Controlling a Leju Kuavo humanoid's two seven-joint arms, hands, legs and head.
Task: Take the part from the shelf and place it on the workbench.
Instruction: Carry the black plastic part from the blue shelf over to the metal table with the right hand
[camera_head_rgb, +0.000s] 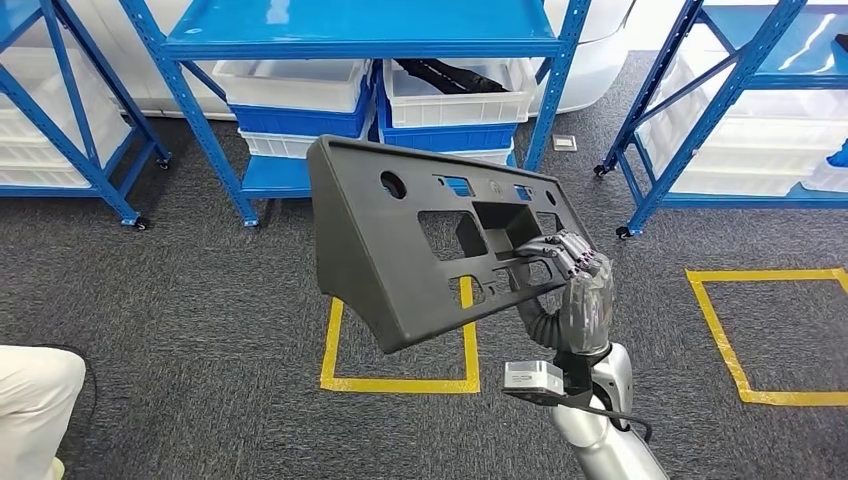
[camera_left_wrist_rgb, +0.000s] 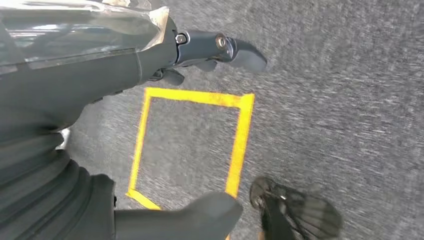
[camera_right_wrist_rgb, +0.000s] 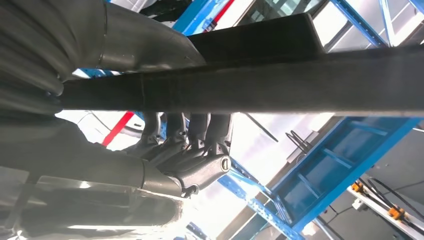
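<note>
Right hand raised on a bent silver arm, fingers curled over the edge of the dark part, thumb beneath, gripping it tilted. Left hand hanging low, fingers loosely apart, holding nothing.

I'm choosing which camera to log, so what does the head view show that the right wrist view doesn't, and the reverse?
Head view alone: the whole panel with its cutouts, bins on the shelf, yellow floor squares, carpet and a person's leg. Right wrist view alone: the panel's edge from close up, with fingers wrapped over it. Both: the right hand gripping the panel, and blue shelving.
</note>
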